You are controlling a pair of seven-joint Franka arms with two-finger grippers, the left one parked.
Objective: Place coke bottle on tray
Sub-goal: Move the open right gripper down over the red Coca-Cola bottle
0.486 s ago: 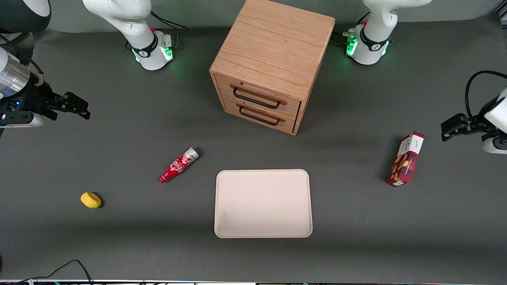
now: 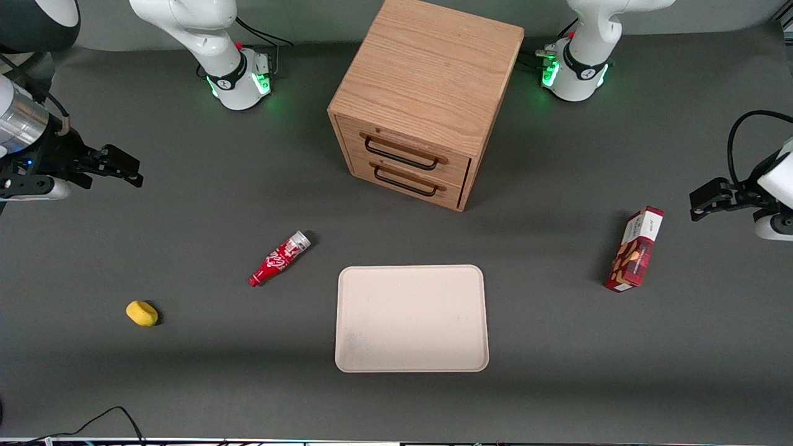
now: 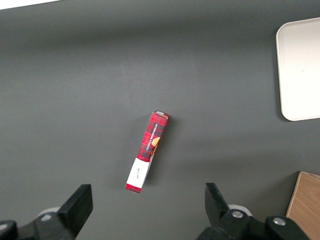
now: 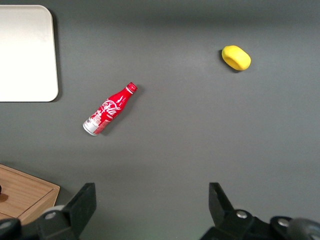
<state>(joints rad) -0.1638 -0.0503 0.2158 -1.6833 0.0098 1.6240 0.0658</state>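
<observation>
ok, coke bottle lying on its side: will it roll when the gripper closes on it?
Likely. The coke bottle lies flat on bare table, round-bodied, so a nudge could roll it. Glossy surface may slip. The open gripper hangs well away.

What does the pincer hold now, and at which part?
Nothing. The pincer hangs open at the working arm's end of the table, apart from the coke bottle, which lies beside the tray.

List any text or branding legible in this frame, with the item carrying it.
Coke bottle: white script logo, too small to read letter by letter; it lies on the table beside the tray.
Red snack box: small print on its white end, unreadable.
Wooden drawer cabinet, yellow object: no text.
Tool: open, above the table, no markings.
</observation>
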